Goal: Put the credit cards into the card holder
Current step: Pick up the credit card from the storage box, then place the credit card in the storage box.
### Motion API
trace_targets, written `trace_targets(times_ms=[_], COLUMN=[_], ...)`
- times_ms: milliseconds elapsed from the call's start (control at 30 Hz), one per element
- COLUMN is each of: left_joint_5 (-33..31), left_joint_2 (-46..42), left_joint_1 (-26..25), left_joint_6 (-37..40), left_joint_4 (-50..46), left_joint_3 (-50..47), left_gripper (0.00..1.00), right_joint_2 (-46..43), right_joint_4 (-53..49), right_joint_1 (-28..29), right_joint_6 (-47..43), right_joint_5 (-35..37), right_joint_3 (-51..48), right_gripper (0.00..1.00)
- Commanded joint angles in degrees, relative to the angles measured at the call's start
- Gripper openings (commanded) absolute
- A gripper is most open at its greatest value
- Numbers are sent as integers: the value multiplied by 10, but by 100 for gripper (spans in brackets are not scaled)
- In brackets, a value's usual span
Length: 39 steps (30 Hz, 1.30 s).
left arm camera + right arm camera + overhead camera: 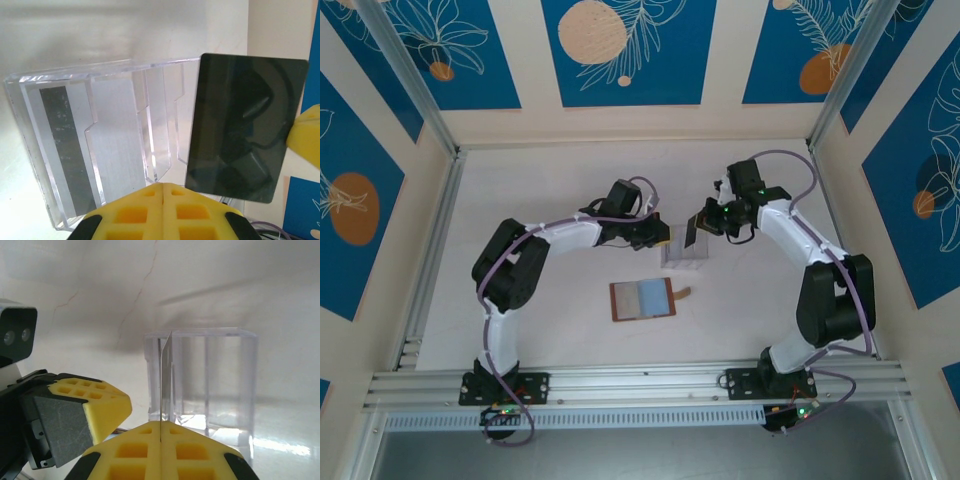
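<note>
A black credit card (691,232) stands on edge above the clear tray, pinched in my shut right gripper (705,222). In the right wrist view that card (163,385) shows edge-on, rising from between the closed yellow fingertips (161,432). The left wrist view shows its glossy black face (245,130). A grey card with a dark stripe (60,150) stands in the tray's left slot. My left gripper (163,186) is shut on nothing, just left of the tray. The brown card holder (643,299) lies open flat nearer the arms, snap tab to the right.
The clear plastic tray (685,250) with upright dividers stands between the two grippers, its dividers plain in the right wrist view (215,380). The left gripper's yellow finger (95,405) sits close beside the held card. White tabletop surrounds the wallet; walls enclose the back and sides.
</note>
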Motion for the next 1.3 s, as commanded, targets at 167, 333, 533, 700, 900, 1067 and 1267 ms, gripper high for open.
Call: trace_targets(times_ms=[167, 333, 533, 700, 900, 1067, 1267], left_joint_5=[10, 10, 9, 10, 12, 12, 14], left_joint_2=[-45, -50, -54, -55, -55, -62, -63], left_joint_1=[7, 6, 8, 10, 10, 13, 16], left_joint_6=[32, 32, 32, 30, 25, 25, 22], left_joint_4=[-25, -23, -19, -14, -7, -4, 6], left_joint_3=[-31, -45, -52, -57, -61, -72, -83], left_gripper=[5, 5, 5, 5, 5, 5, 5], right_joint_2=[-19, -1, 32, 39, 59, 86, 96], right_joint_4=[-67, -70, -71, -67, -64, -68, -65], right_joint_1=[-14, -10, 6, 17, 29, 39, 48], right_joint_6=[-9, -13, -17, -18, -17, -15, -12], right_joint_5=[84, 99, 101, 101, 103, 118, 115], right_joint_3=[-5, 4, 13, 9, 20, 33, 38], right_gripper=[0, 0, 0, 0, 0, 5, 10])
